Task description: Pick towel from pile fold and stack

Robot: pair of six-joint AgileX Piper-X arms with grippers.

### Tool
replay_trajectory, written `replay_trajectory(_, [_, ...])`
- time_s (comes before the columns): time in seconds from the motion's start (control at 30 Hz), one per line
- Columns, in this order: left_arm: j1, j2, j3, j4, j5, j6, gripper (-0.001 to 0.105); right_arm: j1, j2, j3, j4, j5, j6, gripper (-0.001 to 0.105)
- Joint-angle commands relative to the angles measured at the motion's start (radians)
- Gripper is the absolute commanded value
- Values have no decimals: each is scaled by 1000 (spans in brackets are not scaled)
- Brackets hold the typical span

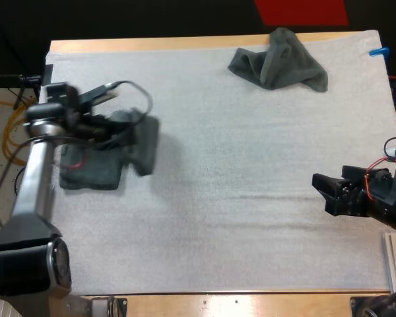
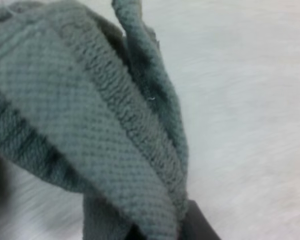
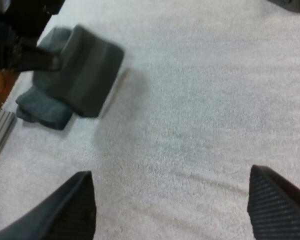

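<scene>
The right jaws stand apart, empty, at 4 o'clock on the mat point(image 1: 237, 231). At 9 o'clock the left jaws clamp one folded towel point(image 1: 144, 142), long axis 12-to-6, with the one folded stack point(image 1: 92, 173) just at their 7 o'clock, nearest that arm. One crumpled towel point(image 1: 280, 59) lies farthest, at 1 o'clock.

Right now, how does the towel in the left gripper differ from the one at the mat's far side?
The held towel hangs from the left gripper beside the folded stack; the far towel lies on the mat, untouched. The held towel looks folded into a flat slab; the far towel is crumpled in a heap. Both are dark grey-green.
</scene>
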Motion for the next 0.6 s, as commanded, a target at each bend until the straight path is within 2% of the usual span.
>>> replay_trajectory(0.0, [32, -11, 2, 37, -3, 34, 0, 2, -1, -1, -15, -20, -2, 63])
replay_trajectory(0.1, [110, -11, 9, 58, -37, 78, 0, 2, -1, -1, -47, -82, -2, 63])
replay_trajectory(0.23, [180, -11, 9, 52, -91, 89, 0, 2, -1, -1, -86, -187, -2, 63])
replay_trajectory(0.33, [217, -11, 9, 43, -121, 100, 0, 2, -1, -1, -94, -194, 14, 63])
replay_trajectory(0.5, [241, -8, 9, 26, -247, 114, 0, 2, 13, -1, -94, -194, 32, 63])
replay_trajectory(0.57, [241, -8, 9, 26, -254, 131, 0, 2, 23, -1, -94, -206, 35, 63])
